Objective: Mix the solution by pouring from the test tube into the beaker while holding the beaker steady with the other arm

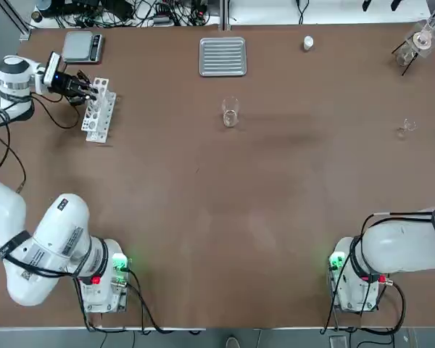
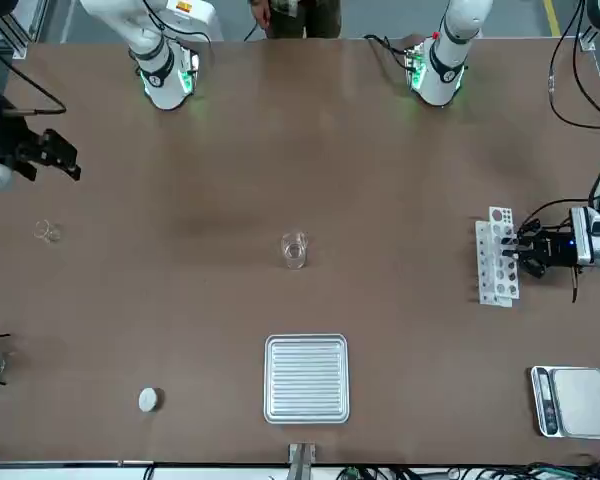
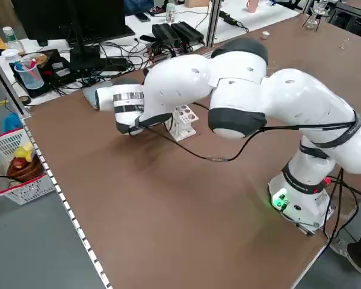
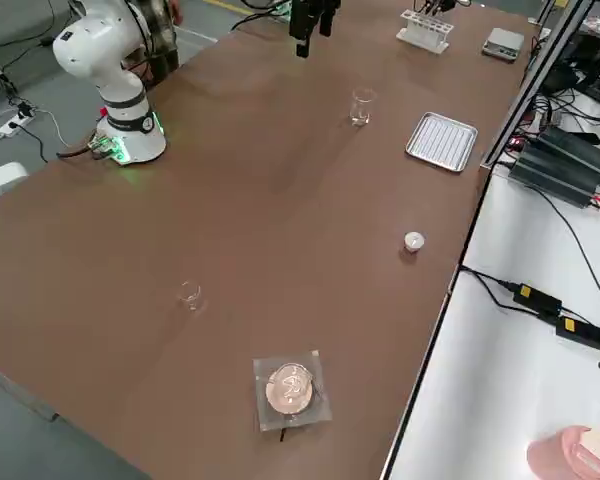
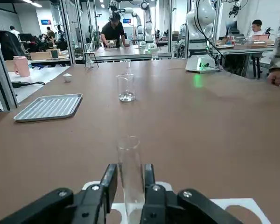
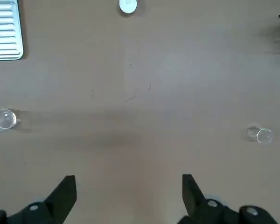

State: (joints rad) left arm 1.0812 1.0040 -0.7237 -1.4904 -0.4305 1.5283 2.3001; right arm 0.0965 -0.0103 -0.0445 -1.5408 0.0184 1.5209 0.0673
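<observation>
Left tool flanks a clear glass test tube — slim, cylindrical.

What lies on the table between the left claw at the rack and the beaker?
Nothing: in the top view, only bare table separates the left claw at the rack from the beaker.

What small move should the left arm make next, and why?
Probably open the left hand fully to release the test tube and back away, leaving it in the rack. Its fingers flank the tube, which stands upright in the rack; the beaker sits mid-table, unheld.
</observation>
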